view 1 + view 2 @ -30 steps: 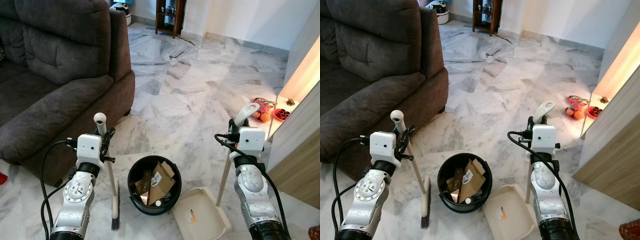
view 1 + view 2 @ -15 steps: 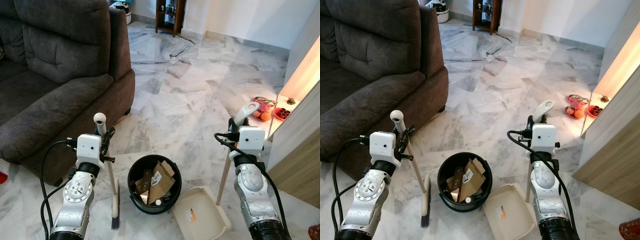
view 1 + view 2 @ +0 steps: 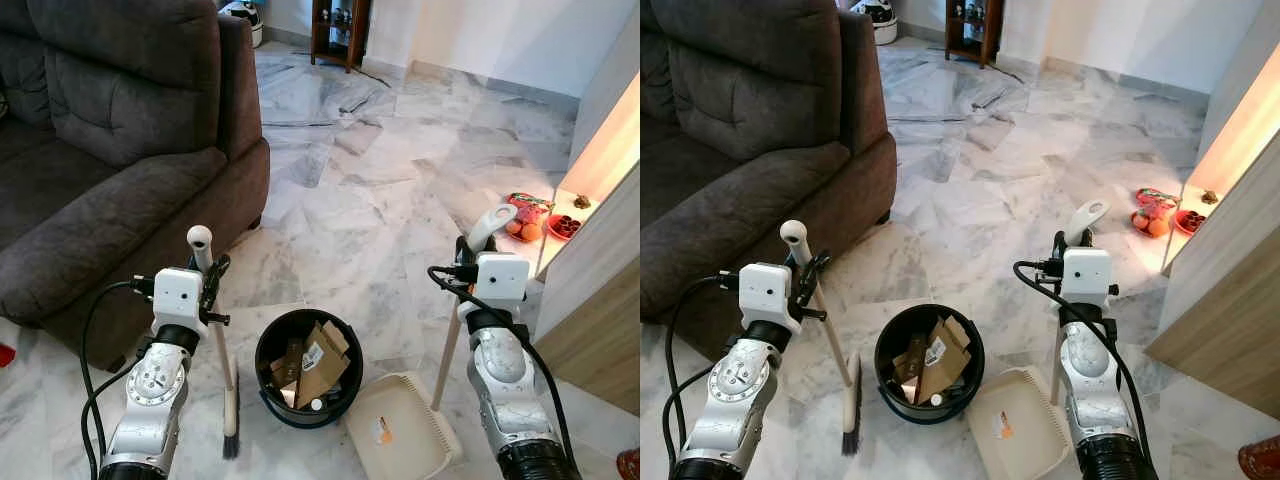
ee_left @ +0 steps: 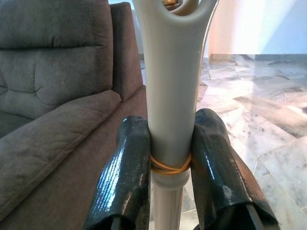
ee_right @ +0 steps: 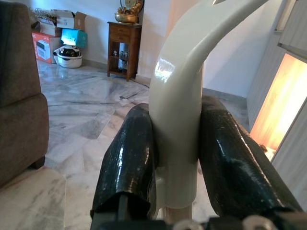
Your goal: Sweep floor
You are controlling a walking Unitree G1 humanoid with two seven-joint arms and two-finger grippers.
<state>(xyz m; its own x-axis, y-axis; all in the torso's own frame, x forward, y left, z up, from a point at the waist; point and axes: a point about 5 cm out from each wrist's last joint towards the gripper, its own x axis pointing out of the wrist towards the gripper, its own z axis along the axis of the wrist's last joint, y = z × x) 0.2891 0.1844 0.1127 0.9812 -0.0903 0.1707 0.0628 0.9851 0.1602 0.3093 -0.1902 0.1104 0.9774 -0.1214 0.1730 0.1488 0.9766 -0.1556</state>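
Broom and dustpan flanking the bin, both gripped near the handle tops.
You are clamping the left claw (image 4: 169,167) on the broom (image 3: 221,350) at lower left, the right claw (image 5: 175,158) on the dustpan (image 3: 400,430) handle, pan mouth resting beside the bin (image 3: 305,368), likely ready for sweeping.

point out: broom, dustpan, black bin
white-handled broom (image 3: 230,415), left eye view, on its dark bristle head
cream plastic dustpan (image 3: 405,438), left eye view, on the pan's flat tray
round black bin (image 3: 268,352), left eye view, on its left rim
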